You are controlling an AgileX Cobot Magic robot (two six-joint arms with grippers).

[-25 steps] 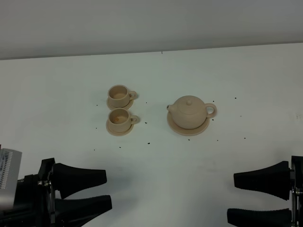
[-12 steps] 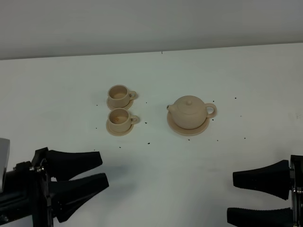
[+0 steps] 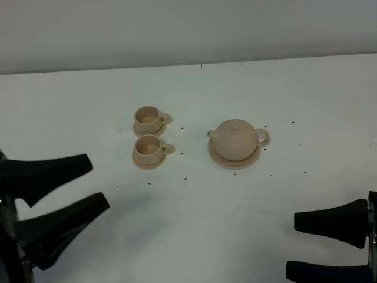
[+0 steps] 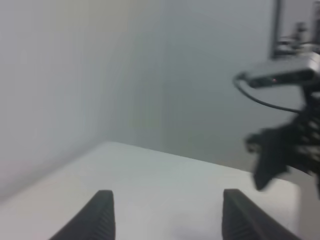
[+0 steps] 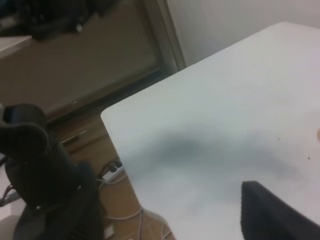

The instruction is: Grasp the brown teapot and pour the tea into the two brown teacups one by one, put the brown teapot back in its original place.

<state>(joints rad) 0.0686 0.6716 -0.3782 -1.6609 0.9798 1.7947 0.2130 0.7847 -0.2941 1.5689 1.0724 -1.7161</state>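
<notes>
The brown teapot [image 3: 235, 140] stands on its wide saucer, the original place [image 3: 234, 161], right of centre on the white table, spout to the left and handle to the right. The two brown teacups stand on small saucers to its left, one farther back [image 3: 147, 118] and one nearer [image 3: 148, 148]. My left gripper [image 3: 97, 184] is open and empty at the front left, well short of the cups; its fingers [image 4: 102, 212] show in the left wrist view. My right gripper [image 3: 293, 246] is open and empty at the front right, with one finger [image 5: 265, 212] in the right wrist view.
Small dark specks [image 3: 184, 178] are scattered on the table around the tea set. The table's back edge meets a grey wall [image 3: 200, 29]. The right wrist view shows the table's corner [image 5: 107, 117] with floor and equipment beyond it.
My left gripper has swung up and toward the left edge and looks larger, its jaws still apart. My right gripper has barely moved. The teapot and cups have not moved.
</notes>
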